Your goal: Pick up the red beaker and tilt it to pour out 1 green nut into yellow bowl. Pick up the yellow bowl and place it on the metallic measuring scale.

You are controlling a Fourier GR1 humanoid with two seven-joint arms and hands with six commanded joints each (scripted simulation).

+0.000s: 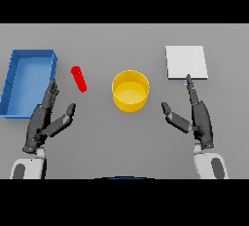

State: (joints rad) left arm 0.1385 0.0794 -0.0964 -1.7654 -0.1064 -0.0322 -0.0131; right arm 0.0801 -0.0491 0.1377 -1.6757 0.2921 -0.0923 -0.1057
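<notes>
The red beaker (79,79) stands on the table left of centre, slim and leaning in this view. The yellow bowl (130,90) sits at the middle of the table; I cannot make out a nut inside it. At the back right lies the metallic measuring scale (186,62), a flat pale square. My left hand (43,120) is open at the lower left, below and left of the beaker and apart from it. Open too, my right hand (198,118) hovers at the lower right, its fingertips reaching the scale's near edge.
A blue tray (11,81) with raised walls stands at the far left, close beside my left hand's fingertips.
</notes>
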